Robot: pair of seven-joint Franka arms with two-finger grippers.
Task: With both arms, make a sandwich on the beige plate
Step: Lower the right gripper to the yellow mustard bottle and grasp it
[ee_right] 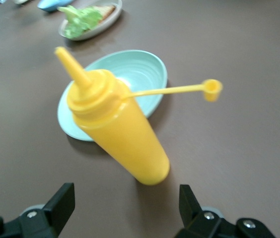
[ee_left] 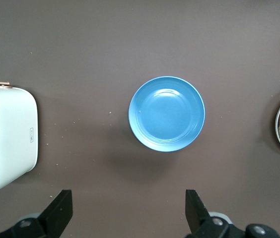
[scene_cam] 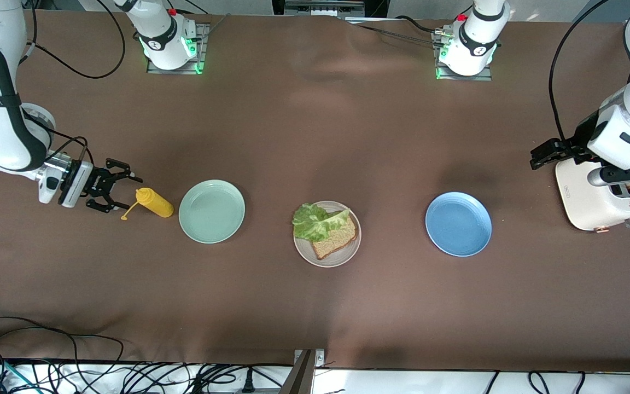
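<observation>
On the brown bench (scene_cam: 315,137), a round beige plate (scene_cam: 343,259) at frame centre carries a brown wholegrain bread slice (scene_cam: 339,238) with a ruffled green lettuce leaf (scene_cam: 315,221) lying partly over it. At mid-left of the frame, the right arm's black claw (scene_cam: 115,192) is spread open beside a yellow squeeze bottle (scene_cam: 155,202).
</observation>
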